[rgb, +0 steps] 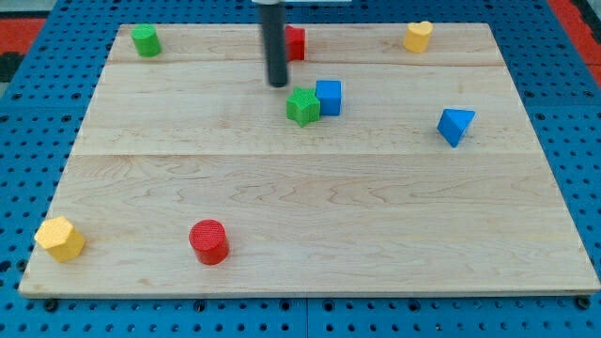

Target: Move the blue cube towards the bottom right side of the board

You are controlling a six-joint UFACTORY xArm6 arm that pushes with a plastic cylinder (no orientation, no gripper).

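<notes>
The blue cube (330,97) sits on the wooden board (310,225) above the middle, touching a green star-shaped block (302,106) on its left. My tip (278,84) is the lower end of a dark rod coming down from the view's top. It stands just up and to the left of the green star block, a short gap away, and left of the blue cube.
A red block (296,43) is partly hidden behind the rod at the top. A green block (146,40) is top left, a yellow block (419,36) top right. A blue triangular block (455,125) is at right. A yellow block (60,238) and a red cylinder (208,241) are bottom left.
</notes>
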